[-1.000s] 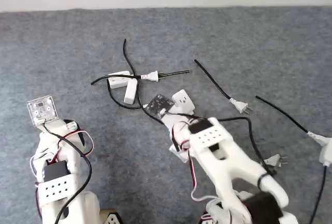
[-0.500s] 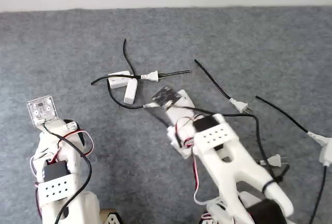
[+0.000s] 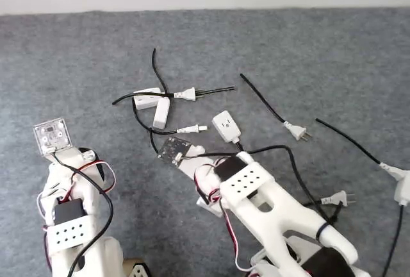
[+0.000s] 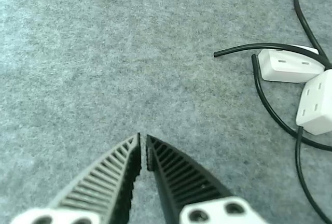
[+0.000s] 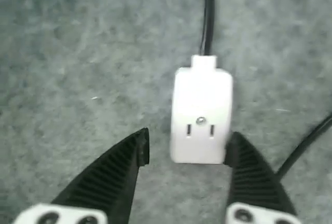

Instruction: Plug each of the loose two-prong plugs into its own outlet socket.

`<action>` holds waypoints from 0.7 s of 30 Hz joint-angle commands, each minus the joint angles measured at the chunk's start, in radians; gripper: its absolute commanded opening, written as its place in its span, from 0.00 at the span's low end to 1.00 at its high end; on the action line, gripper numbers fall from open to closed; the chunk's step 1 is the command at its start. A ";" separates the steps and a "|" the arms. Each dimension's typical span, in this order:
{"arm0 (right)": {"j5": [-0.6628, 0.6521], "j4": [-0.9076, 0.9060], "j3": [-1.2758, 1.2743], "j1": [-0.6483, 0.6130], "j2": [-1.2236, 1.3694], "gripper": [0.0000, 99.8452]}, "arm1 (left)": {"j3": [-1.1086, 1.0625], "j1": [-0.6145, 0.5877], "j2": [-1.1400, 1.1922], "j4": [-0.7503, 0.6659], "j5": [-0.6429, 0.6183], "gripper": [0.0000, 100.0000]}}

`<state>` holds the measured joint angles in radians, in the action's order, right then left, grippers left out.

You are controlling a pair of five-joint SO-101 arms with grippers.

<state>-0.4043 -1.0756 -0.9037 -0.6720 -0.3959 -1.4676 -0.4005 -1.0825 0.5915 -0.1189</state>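
A white outlet socket (image 5: 201,115) with two slots and a black cord lies on the grey carpet between the tips of my open right gripper (image 5: 188,137), with one finger (image 5: 244,167) close beside it. From above, the socket (image 3: 225,125) sits just beyond the right arm's wrist (image 3: 176,151). Loose white plugs lie around: one (image 3: 195,128) beside the socket, one (image 3: 186,94) farther back, one (image 3: 296,131) to the right, one (image 3: 337,197) near the right arm. My left gripper (image 4: 143,140) is shut over bare carpet, with nothing in it.
Two more white sockets (image 4: 288,64) (image 4: 316,102) lie crossed by black cords at the back centre (image 3: 154,105). Another white plug and cord (image 3: 398,177) sit at the right edge. The left arm (image 3: 67,213) stands at the front left.
The right arm's wrist swung from over the socket to the left and toward the front, uncovering the socket and a plug beside it. The left arm stayed still.
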 commanded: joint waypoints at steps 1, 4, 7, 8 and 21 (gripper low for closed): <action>-0.011 0.042 0.011 0.050 -0.008 0.08 | 0.038 0.006 -0.009 -0.009 0.008 0.02; 0.032 0.042 0.002 0.054 -0.051 0.02 | 0.038 0.006 -0.009 -0.011 0.008 0.02; 0.020 0.038 -0.044 0.015 -0.117 0.01 | 0.038 0.006 -0.009 -0.011 0.008 0.02; -0.002 0.031 -0.068 -0.007 -0.142 0.01 | 0.038 0.006 -0.011 -0.012 0.008 0.02; -0.064 -0.002 -0.146 -0.182 -0.199 0.01 | 0.036 0.008 -0.009 -0.031 0.008 0.02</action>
<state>-0.4442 -1.0618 -1.0587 -0.8239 -0.5953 -1.4676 -0.4005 -1.0825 0.5915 -0.1189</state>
